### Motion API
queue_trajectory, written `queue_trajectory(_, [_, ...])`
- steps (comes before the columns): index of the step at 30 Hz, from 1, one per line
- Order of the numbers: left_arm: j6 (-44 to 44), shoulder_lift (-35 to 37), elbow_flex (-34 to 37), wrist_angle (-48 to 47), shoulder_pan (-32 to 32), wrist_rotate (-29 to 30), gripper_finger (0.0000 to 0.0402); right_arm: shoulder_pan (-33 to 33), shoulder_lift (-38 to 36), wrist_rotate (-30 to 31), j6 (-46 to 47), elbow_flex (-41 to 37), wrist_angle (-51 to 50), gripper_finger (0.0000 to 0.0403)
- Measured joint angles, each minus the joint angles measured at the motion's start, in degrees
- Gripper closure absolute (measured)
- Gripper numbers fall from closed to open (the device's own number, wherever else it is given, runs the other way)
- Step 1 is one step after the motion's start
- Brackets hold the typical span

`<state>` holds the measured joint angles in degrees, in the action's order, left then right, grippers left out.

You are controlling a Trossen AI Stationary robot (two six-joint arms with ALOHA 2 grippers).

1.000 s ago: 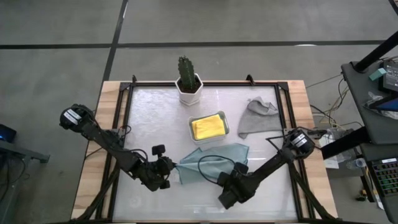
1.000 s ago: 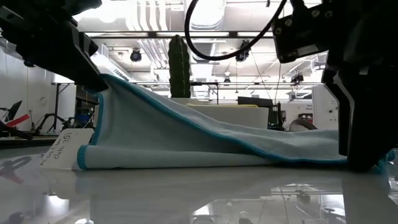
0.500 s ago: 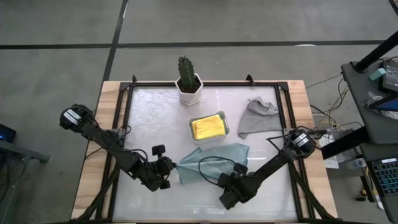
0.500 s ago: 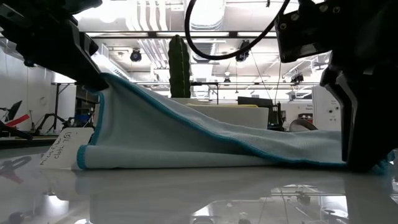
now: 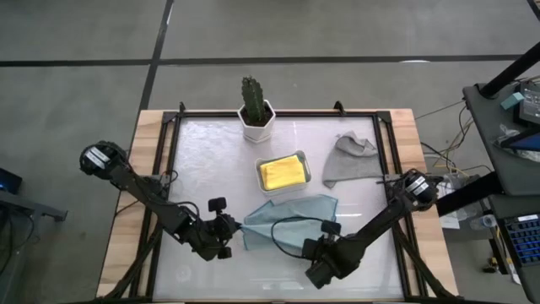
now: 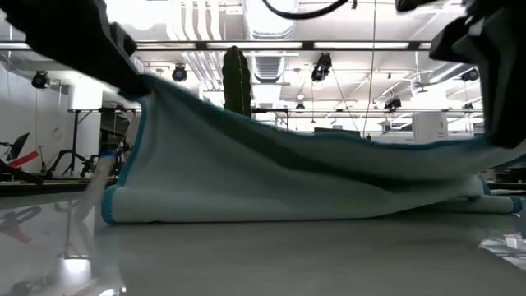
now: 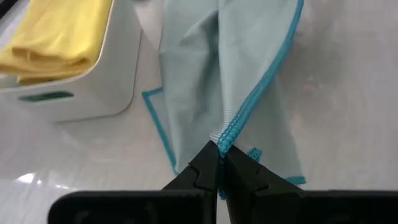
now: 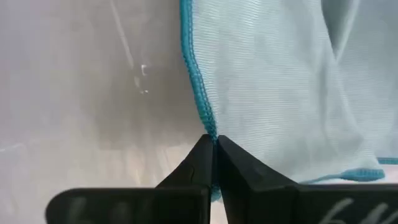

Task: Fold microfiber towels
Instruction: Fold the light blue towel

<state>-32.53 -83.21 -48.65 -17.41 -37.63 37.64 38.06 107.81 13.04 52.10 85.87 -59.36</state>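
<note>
In the high view, at lower left of centre, the left gripper point(image 5: 229, 226) has its fingers pressed together on the left corner of the pale teal towel point(image 5: 287, 221). The left wrist view shows this plainly: the dark tips meet on the puckered blue hem of the cloth point(image 7: 236, 87). That corner is raised off the table, as the low view shows at its upper left, where the towel point(image 6: 271, 177) hangs down from the pinch.

Moving right, the towel lies in the lower middle of the high view, partly doubled over itself, just below the white tray point(image 5: 283, 172). Its long axis runs roughly left to right between the two grippers, tilting slightly up toward the right, where its far corner points at the upper right near the tray's lower right edge.

At lower centre-right, the right gripper point(image 5: 310, 245) is likewise clamped on the towel's lower edge; its wrist view shows the tips closed on the blue hem point(image 8: 200, 99).

As to progress, I judge the task is in its early to middle part. The yellow towel point(image 5: 282, 171) sits folded in the tray, so one cloth looks done. The teal one is gripped at two points but not yet folded flat. The grey towel point(image 5: 348, 160) lies crumpled at upper right, untouched. Other towels are not in view.
</note>
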Motion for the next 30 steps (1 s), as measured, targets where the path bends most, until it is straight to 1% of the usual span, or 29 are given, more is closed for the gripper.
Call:
queue_trajectory(7, [4.75,1.63,-3.25,0.00,-1.54,-6.36,0.0402,2.86,-4.98,0.74,-0.07,1.16,-1.52,0.0394])
queue_trajectory(12, [11.48,3.31,-7.64,-0.18,-3.90,-6.73,0.0402,4.68,-8.61,6.35,0.62,2.32,-5.31,0.0394])
queue_trajectory(16, [19.25,5.57,-11.22,-0.75,-4.33,-6.63,0.0402,4.96,-12.19,12.86,0.29,3.83,-9.18,0.0394])
queue_trajectory(21, [27.80,9.20,-13.74,-1.72,-2.76,-4.02,0.0402,3.71,-15.23,21.51,-1.98,4.08,-13.66,0.0394])
queue_trajectory(26, [33.49,15.90,-14.48,-6.26,1.12,-3.68,0.0402,0.47,-18.92,34.35,-2.19,4.11,-18.87,0.0394])
queue_trajectory(30, [36.91,22.73,-15.21,-5.65,5.94,-3.31,0.0402,-2.13,-23.51,44.50,-2.69,5.91,-19.26,0.0394])
